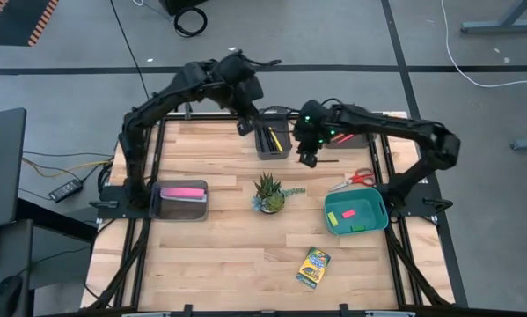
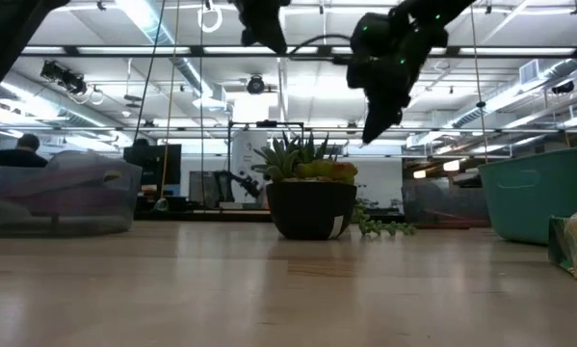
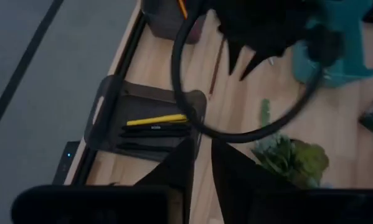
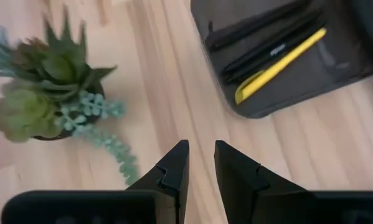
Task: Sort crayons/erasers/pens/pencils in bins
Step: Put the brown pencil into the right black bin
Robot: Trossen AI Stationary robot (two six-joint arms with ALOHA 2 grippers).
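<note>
We see both claws empty near the dark bin (image 1: 273,141): left claw (image 1: 244,129) and right claw (image 1: 308,159) narrowly parted.

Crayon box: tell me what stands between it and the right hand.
Nothing visible blocks it. Bare table runs from the right hand to the crayon box, passing between the potted plant and the teal bin.
</note>
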